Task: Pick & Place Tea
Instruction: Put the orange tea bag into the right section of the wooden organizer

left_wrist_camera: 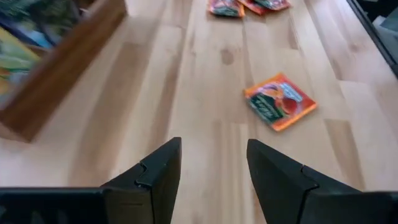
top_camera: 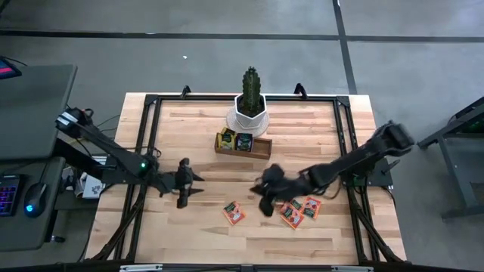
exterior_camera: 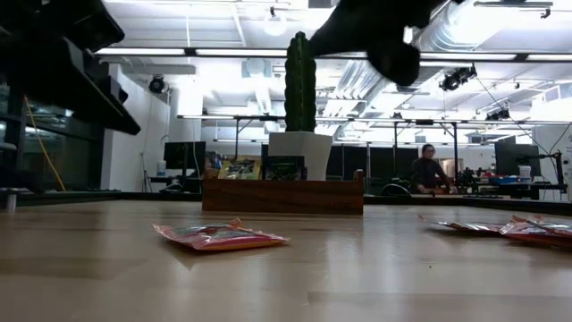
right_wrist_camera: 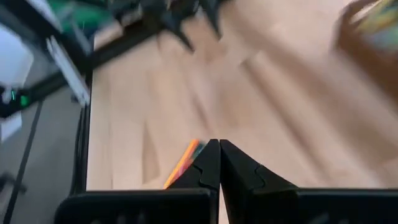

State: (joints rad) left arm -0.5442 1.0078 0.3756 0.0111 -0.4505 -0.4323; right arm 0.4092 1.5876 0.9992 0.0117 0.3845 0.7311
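the lone sachet (top_camera: 234, 213) lies low centre of the high view, flat, set diagonally with a corner toward the lower edge. the left gripper (top_camera: 184, 193) sits just up-left of it, fingers parted and empty. the right gripper (top_camera: 265, 202) is to its right and about as near, clenched on nothing, beside the sachet cluster (top_camera: 299, 209). the tray (top_camera: 243, 143) with its filed sachets is higher, centre frame.

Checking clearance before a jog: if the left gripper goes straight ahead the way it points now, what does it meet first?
Probably nothing close. The open left gripper faces bare table. The lone orange-red sachet lies off to one side of that line; the cluster of sachets sits farther ahead, though depth is hard to judge.
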